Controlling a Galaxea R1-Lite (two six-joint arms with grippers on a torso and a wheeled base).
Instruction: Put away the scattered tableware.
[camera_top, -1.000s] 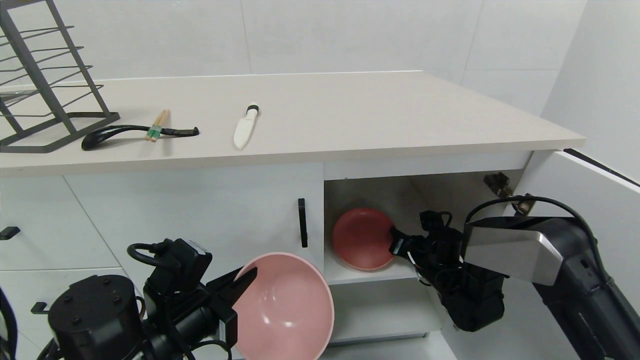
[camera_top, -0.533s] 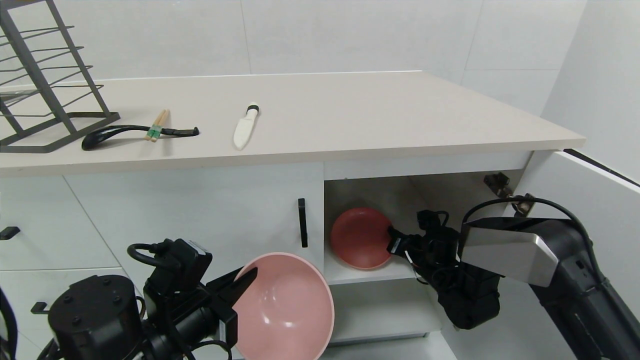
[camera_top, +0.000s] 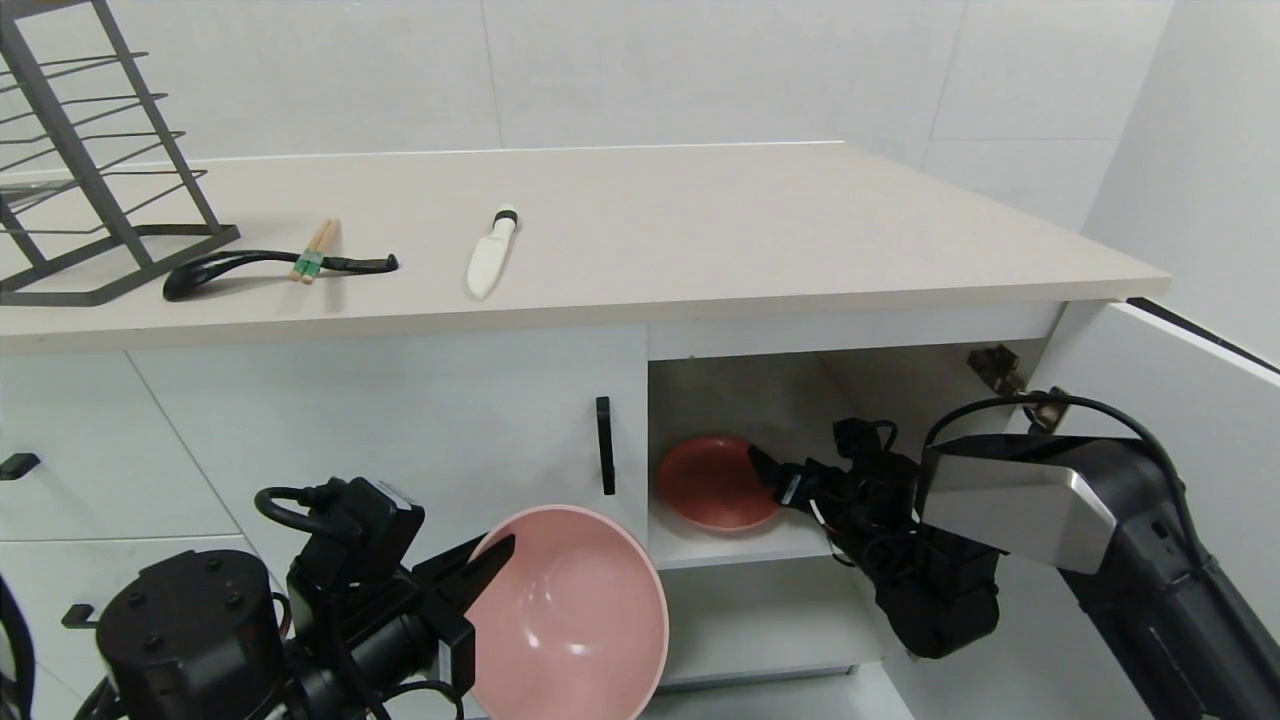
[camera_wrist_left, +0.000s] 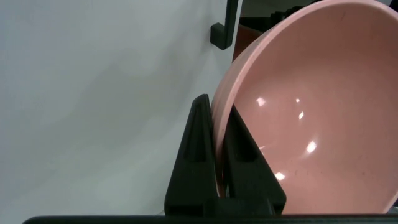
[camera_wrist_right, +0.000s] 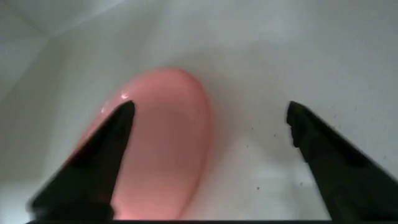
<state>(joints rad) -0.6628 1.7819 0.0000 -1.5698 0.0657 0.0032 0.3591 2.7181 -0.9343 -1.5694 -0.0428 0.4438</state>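
Well, the pale countertop (camera_top: 700, 230) spans the head view from nine o'clock to three o'clock, and under it runs the white cabinet front (camera_top: 400, 420). At four o'clock the cabinet's open door (camera_top: 1180, 380) swings out wide, and the compartment behind it stands exposed. Up at ten o'clock a dark wire dish rack (camera_top: 90, 170) sits on the counter's corner.

Down at six o'clock the pink bowl (camera_top: 580, 620) is held below the counter, tipped on edge with its hollow facing the camera, in front of the closed door. The left gripper (camera_top: 480, 590) is clamped on the bowl's rim at its nine o'clock side, and the left wrist view shows that grasp (camera_wrist_left: 219, 134) with one finger on each face of the wall.

Inside the compartment, the red plate (camera_top: 712, 482) rests on the shelf. The right gripper (camera_top: 775, 475) sits at the plate's three o'clock edge with its jaws spread wide and nothing between them. I cannot tell whether a fingertip touches the plate.

On the counter, a black ladle (camera_top: 250, 265) lies at the rack's four o'clock, and the chopsticks (camera_top: 315, 250) lie across its handle. The white knife (camera_top: 490, 255) lies apart, at three o'clock of them. A black door handle (camera_top: 604, 445) stands just at the bowl's twelve o'clock, close to the opening's edge.
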